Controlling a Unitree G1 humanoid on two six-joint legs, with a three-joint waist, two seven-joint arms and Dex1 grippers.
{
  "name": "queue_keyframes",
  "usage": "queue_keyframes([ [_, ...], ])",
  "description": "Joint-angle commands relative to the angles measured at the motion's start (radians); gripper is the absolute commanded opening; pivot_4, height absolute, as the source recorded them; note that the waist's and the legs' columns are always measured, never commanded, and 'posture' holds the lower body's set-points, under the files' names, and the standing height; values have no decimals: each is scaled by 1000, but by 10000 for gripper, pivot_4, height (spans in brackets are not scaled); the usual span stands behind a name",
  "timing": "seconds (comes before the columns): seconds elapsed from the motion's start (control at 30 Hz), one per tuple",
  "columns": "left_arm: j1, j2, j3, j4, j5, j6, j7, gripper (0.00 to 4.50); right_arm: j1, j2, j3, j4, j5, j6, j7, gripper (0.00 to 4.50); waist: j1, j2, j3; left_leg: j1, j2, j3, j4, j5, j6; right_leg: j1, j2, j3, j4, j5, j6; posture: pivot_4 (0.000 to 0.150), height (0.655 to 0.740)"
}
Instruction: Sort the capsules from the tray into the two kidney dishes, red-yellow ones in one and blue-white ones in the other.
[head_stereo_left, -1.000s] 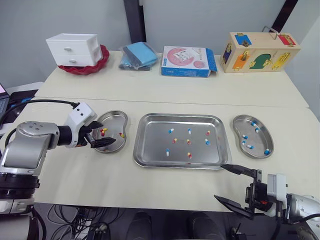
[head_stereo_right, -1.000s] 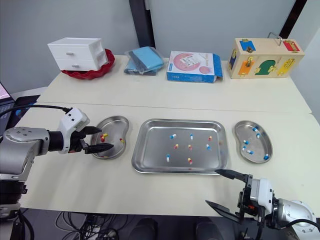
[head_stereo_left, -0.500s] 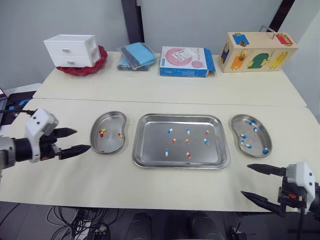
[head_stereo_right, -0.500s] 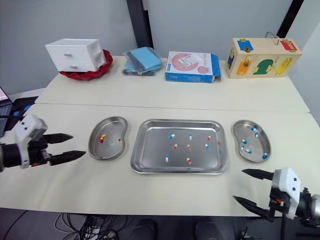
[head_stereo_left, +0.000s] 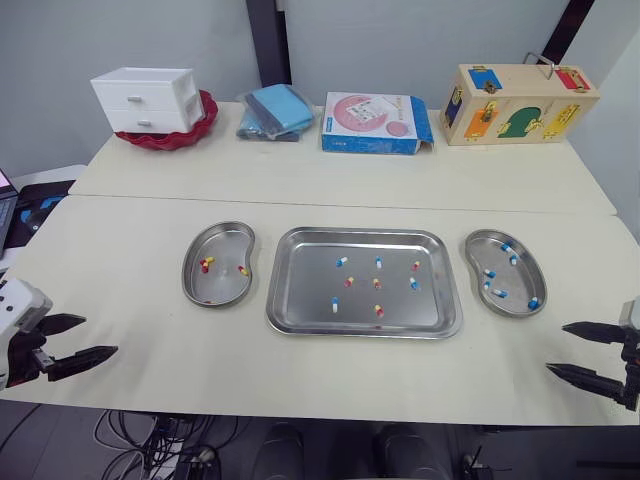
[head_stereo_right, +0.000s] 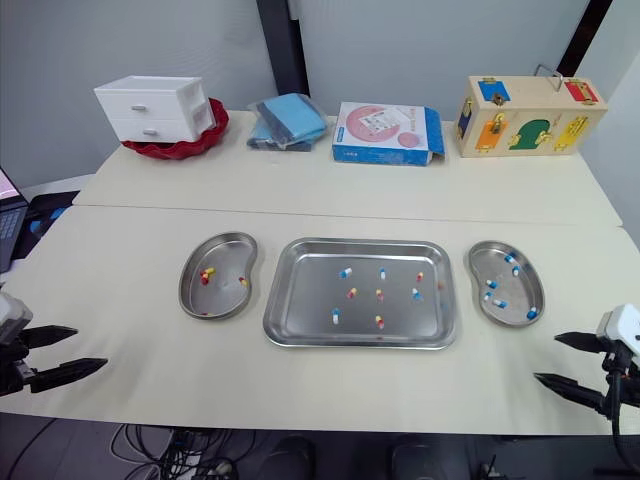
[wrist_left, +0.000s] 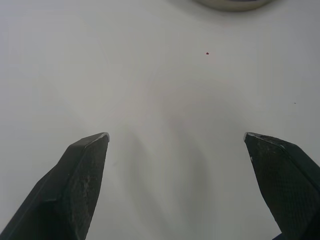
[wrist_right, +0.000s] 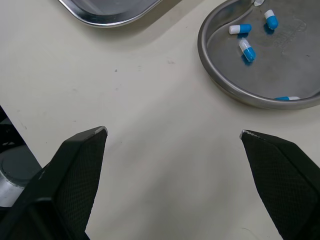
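The sorting is partway through, by my reading roughly half done. The tray (head_stereo_left: 305, 270) sits in the middle of the tabletop (head_stereo_left: 140, 290), nearer its front edge than its far one. Eight capsules lie scattered on it, each apart from the others: four blue-white capsules (head_stereo_left: 341, 262) and four red-yellow capsules (head_stereo_left: 379, 311), the two colours mixed across the tray. Just beside the tray on the left stands the left kidney dish (head_stereo_left: 222, 245), which holds a few red-yellow ones and no blue that I can make out. Just beside the tray on the right stands the right kidney dish (head_stereo_left: 522, 280), with about six blue-white ones gathered in it and no red. So each dish has its own colour, and what has been sorted looks correct. What is left is the eight on the tray, four for each side. Neither arm is working on a capsule at this moment. The left hand (head_stereo_left: 100, 334) hovers over bare tabletop near the front left corner, its two fingers spread wide with nothing between them, well apart from the left kidney dish and the tray. The right hand (head_stereo_left: 555, 347) is near the front right corner, likewise spread wide and empty, on the near side of the right kidney dish. Each hand would have to reach in over the tray for the next pick.
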Motion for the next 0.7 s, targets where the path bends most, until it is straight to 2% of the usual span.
queue_keyframes([
  [0.03,9,15,41,-25,-17,-3,-5,44881,-24,-10,-3,-12,-11,6,20,45000,-2,0,0,0,0,0,0,0,0,0,0,0,0,0,0,1500,7400],
  [0.2,26,-3,41,-58,-37,-2,-15,44881,-33,-4,-4,-25,-23,15,35,45000,-3,0,0,0,0,0,0,0,0,0,0,0,0,0,0,1500,7400],
  [0.37,55,-118,33,-255,-145,-13,-28,44881,-68,16,13,-233,119,168,8,45000,-3,1,0,0,0,0,0,0,0,0,0,1,0,0,0,1500,7400],
  [0.5,126,-214,21,-412,-214,-34,-49,44881,-192,31,126,-378,175,274,-120,45000,-12,0,0,0,1,1,0,0,0,0,0,1,0,0,0,1500,7400],
  [0.63,186,-377,5,-549,-305,-116,-34,44881,-448,66,342,-460,219,424,-271,45000,-20,0,0,-1,0,1,0,0,0,0,-1,1,0,0,0,1500,7400],
  [0.7,222,-401,-22,-591,-301,-136,-47,44881,-529,82,412,-466,217,488,-320,45000,-18,-1,0,-1,0,1,1,0,0,0,0,1,-1,0,0,1500,7400],
])
